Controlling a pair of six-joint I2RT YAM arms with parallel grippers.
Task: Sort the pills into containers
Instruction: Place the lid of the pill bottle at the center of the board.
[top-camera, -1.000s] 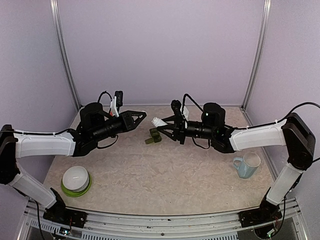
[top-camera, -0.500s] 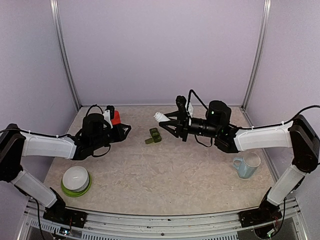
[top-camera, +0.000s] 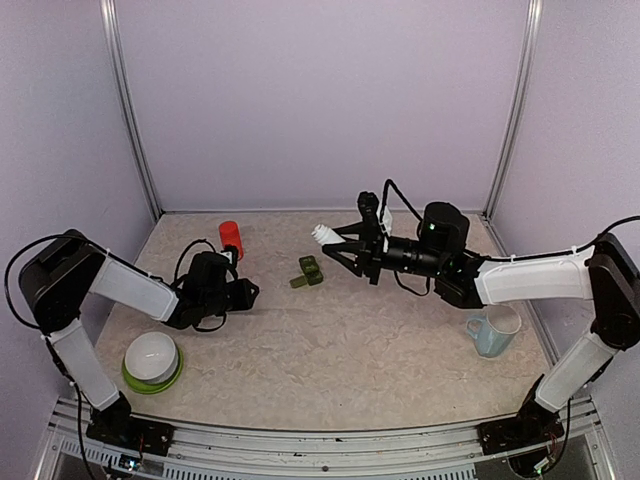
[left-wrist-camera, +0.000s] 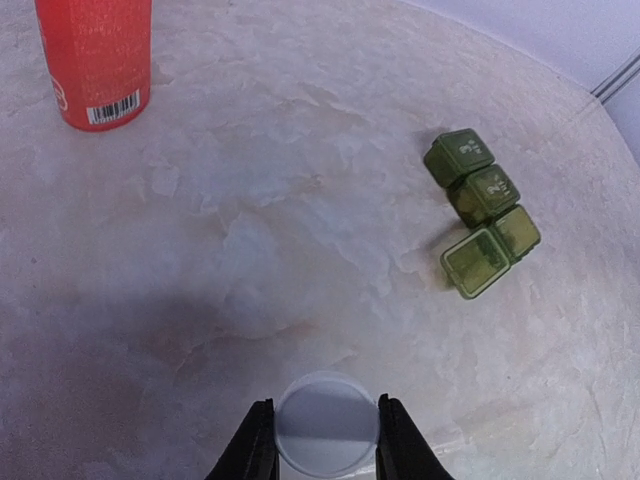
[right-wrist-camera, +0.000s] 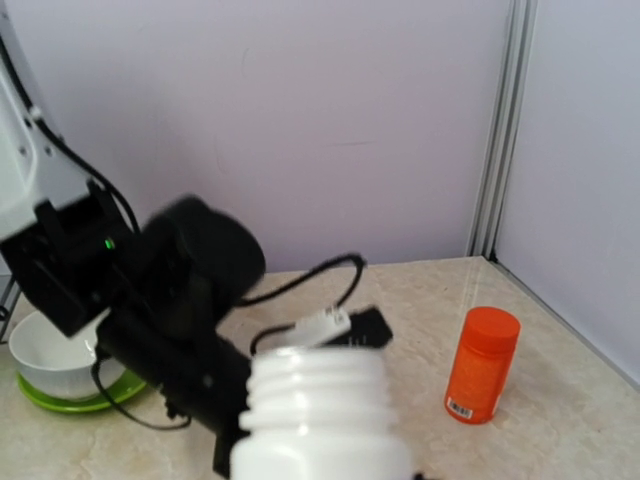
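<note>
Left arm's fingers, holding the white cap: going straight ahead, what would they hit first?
Probably bare table, passing between the orange-red bottle and the green containers; depth is unclear.

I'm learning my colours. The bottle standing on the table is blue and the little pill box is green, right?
Not blue: the standing bottle is orange-red, as the left wrist view shows. The little pill box is green.

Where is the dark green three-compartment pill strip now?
Top view: the strip lies mid-table, near the white bottle in the right gripper, right of the orange-red bottle.
</note>
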